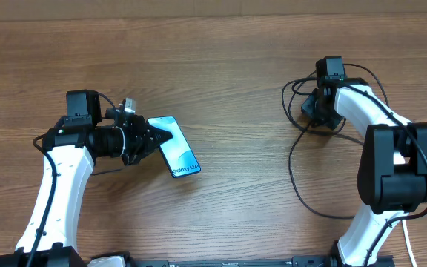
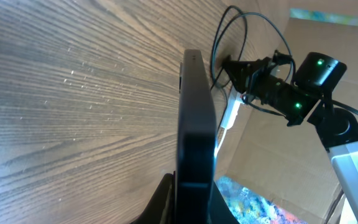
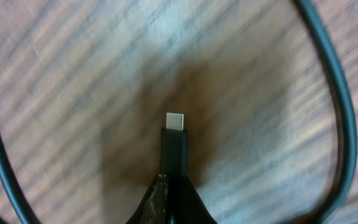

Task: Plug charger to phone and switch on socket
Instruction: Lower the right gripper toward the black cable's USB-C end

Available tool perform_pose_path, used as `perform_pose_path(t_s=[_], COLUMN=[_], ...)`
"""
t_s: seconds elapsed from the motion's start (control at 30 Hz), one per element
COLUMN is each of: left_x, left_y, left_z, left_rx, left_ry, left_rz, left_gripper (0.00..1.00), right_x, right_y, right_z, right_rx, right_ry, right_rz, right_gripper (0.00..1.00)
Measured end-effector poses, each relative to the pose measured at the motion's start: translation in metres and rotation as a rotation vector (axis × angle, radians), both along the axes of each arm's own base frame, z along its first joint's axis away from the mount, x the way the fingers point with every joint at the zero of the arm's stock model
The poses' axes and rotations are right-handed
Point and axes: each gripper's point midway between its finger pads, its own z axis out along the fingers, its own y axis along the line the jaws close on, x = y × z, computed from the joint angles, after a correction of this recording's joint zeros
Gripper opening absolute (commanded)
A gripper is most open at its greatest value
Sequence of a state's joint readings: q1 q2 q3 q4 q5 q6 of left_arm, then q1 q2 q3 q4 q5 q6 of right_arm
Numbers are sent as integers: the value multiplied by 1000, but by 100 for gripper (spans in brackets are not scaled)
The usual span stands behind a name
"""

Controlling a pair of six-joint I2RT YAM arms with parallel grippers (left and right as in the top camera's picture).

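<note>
The right gripper (image 3: pixel 173 190) is pressed together on the charger (image 3: pixel 335 93), pinching the black body of its connector (image 3: pixel 174 146) so that the small metal tip juts out past the fingers, close above the table (image 3: pixel 61 56), with the cable looping round on both sides. Outward from there, the phone (image 1: pixel 178 152) lies well apart toward the robot's left, across a bare stretch of wood. It is already clamped in the left gripper (image 2: pixel 190 200), which pinches it at one end and holds it tilted above the table. Its long axis runs across that grip, and the free short end, the one with the "Galaxy" text, points mostly toward the robot's side of the table. So the right arm is the one to travel, I judge, bringing the tip in along that axis. The socket I cannot pick out with certainty.
</note>
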State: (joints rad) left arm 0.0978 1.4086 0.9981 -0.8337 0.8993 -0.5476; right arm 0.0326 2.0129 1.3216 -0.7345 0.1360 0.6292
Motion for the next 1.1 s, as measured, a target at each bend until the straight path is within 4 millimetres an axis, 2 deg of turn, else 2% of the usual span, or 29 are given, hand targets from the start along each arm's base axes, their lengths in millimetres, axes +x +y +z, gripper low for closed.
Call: perform_pose_path(t_s=[0.1, 0.2, 0.27, 0.3, 0.37, 0.47, 0.53, 0.6, 0.67, 0.77, 0.83, 0.93, 1.0, 1.1], left_x=[13, 28, 37, 40, 45, 50, 53, 55, 60, 69, 75, 83, 86, 86], left_y=[-2, -5, -8, -9, -11, -17, -21, -23, -26, -28, -28, -28, -28, -29], left_z=[9, 24, 36, 41, 51, 70, 79, 82, 85, 82, 73, 56, 46, 40], left_rx=[-21, -52, -77, -89, -117, -183, -237, -284, -335, -409, -454, -506, -530, -553], left_ry=[-85, -205, -288, -311, -364, -453, -475, -476, -485, -476, -436, -348, -287, -231], left_rz=[-11, -32, -49, -55, -68, -109, -131, -149, -173, -212, -223, -220, -211, -206], left_gripper=[4, 4, 4, 4, 4, 4, 4, 4, 4, 4, 5, 4, 4, 4], right_x=[-11, -10, -10, -11, -22, -55, -80, -99, -122, -141, -152, -165, -166, -170], right_y=[6, 16, 31, 35, 52, 79, 92, 100, 109, 123, 139, 164, 181, 201], right_z=[6, 28, 61, 71, 106, 157, 183, 198, 210, 219, 223, 220, 214, 206], right_rx=[27, 73, 131, 148, 202, 270, 297, 315, 347, 390, 426, 464, 476, 471], right_ry=[65, 93, 82, 75, 47, 8, -8, -14, 0, 2, -10, -13, -30, -40], right_rz=[39, 109, 198, 222, 318, 483, 575, 644, 720, 807, 884, 981, 1033, 1081], right_gripper=[4, 4, 4, 4, 4, 4, 4, 4, 4, 4, 4, 4, 4, 4])
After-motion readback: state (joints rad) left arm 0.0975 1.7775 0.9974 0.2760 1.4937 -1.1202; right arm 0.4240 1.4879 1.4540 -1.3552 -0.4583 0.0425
